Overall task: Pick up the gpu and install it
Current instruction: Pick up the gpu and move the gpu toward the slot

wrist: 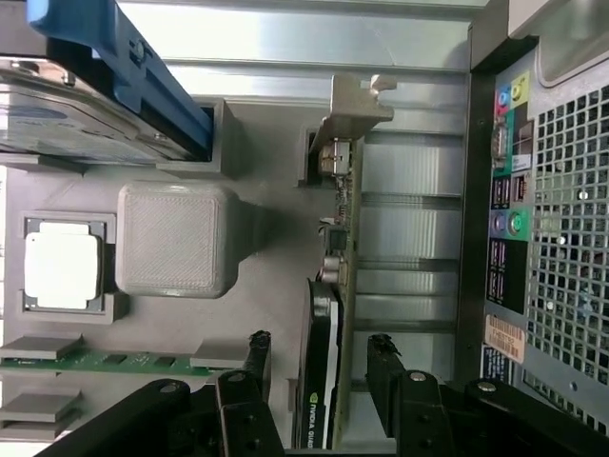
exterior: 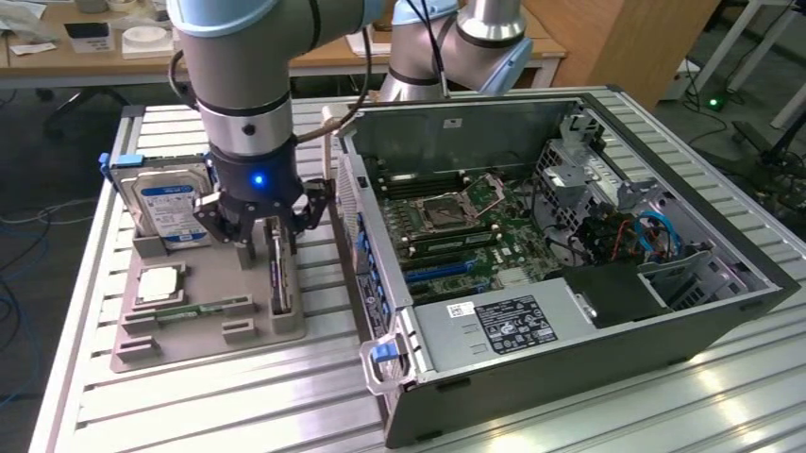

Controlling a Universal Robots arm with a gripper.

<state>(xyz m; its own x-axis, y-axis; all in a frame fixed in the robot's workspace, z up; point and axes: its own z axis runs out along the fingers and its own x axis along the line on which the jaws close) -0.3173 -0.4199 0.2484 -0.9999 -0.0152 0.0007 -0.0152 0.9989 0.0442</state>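
The black two-fingered gripper (wrist: 320,348) hangs low over the grey moulded plastic tray (wrist: 271,286), its jaws spread wide. Nothing is gripped. The gpu (wrist: 343,219), a thin dark card with a black cooler and a pale metal end bracket, is straddled by the fingers, with a gap visible on each side. The finger on the case side is seen closer to the card than the other.

Risk is judged to lie in that uneven gap. If the nearer finger meets the card first, the card could be pushed sideways in its slot and tilted. The jaws are also placed toward the end away from the bracket, so a lift from there could let the bracket end sag or bind in the tray. A pad landing on the cooler shroud rather than on flat board could slip.

The gpu is stood on its long edge in the tray slot nearest the case. Its long axis runs along the tray, parallel to the case's rear panel. The bracket end is pointed away from the gripper. The cooler face is turned toward the square silver processor (wrist: 62,271) and the narrow green memory stick (wrist: 105,360), and the bare board toward the open black computer case (wrist: 561,238). Farther off, the thick silver hard drive (wrist: 57,114) is held upright.
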